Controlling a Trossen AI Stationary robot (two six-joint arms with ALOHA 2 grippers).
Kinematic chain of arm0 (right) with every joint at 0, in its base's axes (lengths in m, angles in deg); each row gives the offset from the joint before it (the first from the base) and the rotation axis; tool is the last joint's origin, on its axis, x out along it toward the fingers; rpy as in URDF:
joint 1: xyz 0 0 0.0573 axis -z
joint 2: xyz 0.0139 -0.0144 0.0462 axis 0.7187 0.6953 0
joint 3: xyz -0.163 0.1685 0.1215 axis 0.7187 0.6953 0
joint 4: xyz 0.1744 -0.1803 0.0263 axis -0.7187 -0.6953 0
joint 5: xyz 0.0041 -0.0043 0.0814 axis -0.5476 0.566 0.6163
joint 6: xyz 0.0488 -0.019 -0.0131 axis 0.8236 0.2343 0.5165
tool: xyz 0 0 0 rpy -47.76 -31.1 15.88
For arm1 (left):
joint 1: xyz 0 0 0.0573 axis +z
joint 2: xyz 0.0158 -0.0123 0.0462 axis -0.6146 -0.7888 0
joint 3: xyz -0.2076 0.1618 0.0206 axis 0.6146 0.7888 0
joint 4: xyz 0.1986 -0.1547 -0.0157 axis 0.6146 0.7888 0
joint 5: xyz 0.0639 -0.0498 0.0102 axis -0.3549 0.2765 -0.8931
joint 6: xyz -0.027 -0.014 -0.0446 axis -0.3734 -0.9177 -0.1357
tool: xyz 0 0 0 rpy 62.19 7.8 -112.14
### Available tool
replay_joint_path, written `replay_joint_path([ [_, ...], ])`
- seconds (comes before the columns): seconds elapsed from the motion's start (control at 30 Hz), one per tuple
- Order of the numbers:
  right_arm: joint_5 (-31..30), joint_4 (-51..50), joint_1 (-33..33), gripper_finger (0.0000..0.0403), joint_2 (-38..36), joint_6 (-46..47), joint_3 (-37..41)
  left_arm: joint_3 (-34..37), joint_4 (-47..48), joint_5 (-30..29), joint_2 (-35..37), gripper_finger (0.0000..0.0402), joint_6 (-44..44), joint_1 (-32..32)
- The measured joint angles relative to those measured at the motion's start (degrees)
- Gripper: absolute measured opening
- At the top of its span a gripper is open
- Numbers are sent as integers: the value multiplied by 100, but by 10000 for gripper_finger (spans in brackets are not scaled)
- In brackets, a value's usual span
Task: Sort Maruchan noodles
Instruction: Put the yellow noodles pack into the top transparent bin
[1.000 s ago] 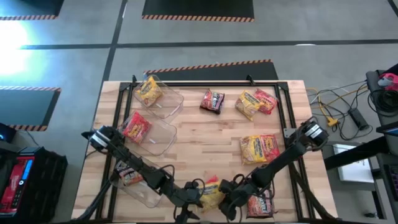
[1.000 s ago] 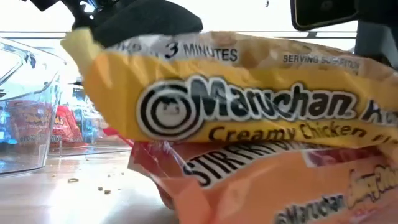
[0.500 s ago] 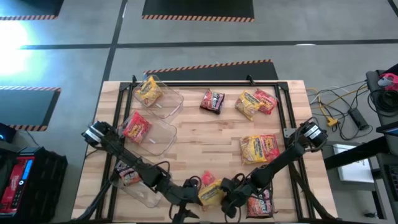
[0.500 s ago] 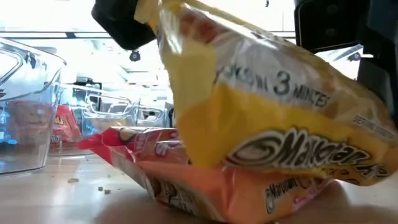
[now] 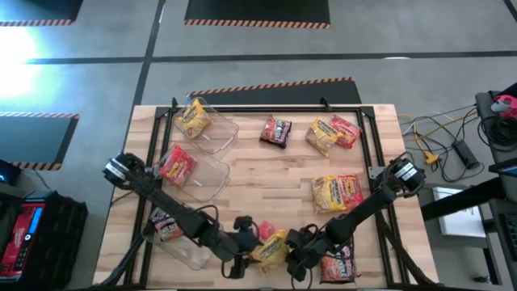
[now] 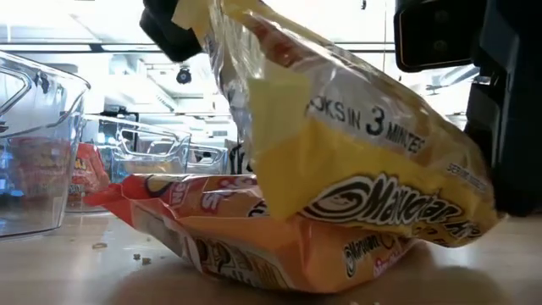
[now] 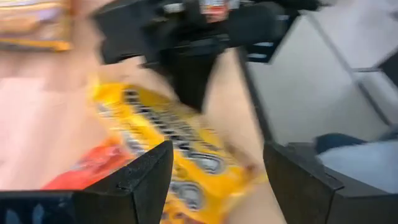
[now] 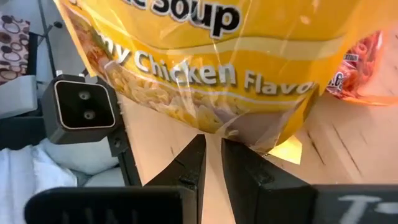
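A yellow Maruchan packet (image 5: 271, 250) (image 6: 356, 169) sits tilted near the table's near edge. Its lower end rests on an orange packet (image 5: 265, 232) (image 6: 229, 229) that lies flat on the table. My right gripper (image 5: 296, 252) (image 8: 213, 140) is at the yellow packet's right side, shut on its edge. My left gripper (image 5: 241, 243) (image 7: 217, 168) is at the packet's left side, open. Its two fingers stand either side of the raised end of the yellow packet (image 7: 168, 143). My right gripper pinches the yellow packet's bottom seam (image 8: 214, 126), below the flavour print, between its two fingertips, coming from the table's right. The packet is tilted, its held end low on the orange packet (image 8: 367, 62). My left gripper: I cannot tell whether its open fingers touch the raised end.
Three clear bins stand at the left, holding a yellow packet (image 5: 194, 120), a red one (image 5: 176, 166) and a dark one (image 5: 168, 229). Loose packets lie at the far middle (image 5: 276, 131), far right (image 5: 331, 133), right (image 5: 337, 192) and near right (image 5: 338, 267). The low camera (image 8: 81, 109) sits at the near edge.
The yellow packet has tipped from lying level and lifted to a steep tilt: its left end has risen and its right end has sunk onto the orange packet. My left gripper has shifted a little toward the table's left and far edges.
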Motion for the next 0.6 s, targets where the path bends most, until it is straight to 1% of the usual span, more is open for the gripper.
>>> replay_joint_path([
  [0.2,-246,0,2,43,0,-110,0,0,77,-105,-128,233,-537,188],
  [0.3,-302,-22,2,43,0,-179,0,0,81,-415,-128,233,-780,265],
  [0.37,-337,-30,2,43,0,-212,-2,0,142,-504,-117,233,-1036,321],
  [0.6,-521,-74,2,43,0,-429,-2,0,905,-458,-111,233,-2163,489],
])
